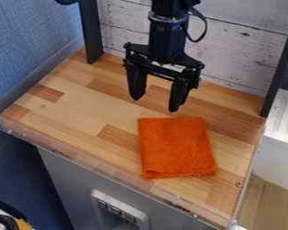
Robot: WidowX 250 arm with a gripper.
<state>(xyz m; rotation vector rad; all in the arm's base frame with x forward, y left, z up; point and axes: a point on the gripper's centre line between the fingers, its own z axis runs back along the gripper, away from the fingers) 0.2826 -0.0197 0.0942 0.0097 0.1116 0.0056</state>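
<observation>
The black gripper (155, 105) hangs from the top over the back half of the wooden surface, its two fingers apart with nothing between them. Just in front of it and slightly to the right, an orange cloth (176, 147) lies folded in a rough rectangle. The gripper is above the surface and apart from the cloth, whose back edge is near the right finger in this view.
The wooden tabletop (71, 108) has a clear plastic lip (80, 160) along its front. A white plank wall (231, 49) stands behind, between two dark posts. A blue surface (29, 40) is at the left, a white unit (281, 143) at the right.
</observation>
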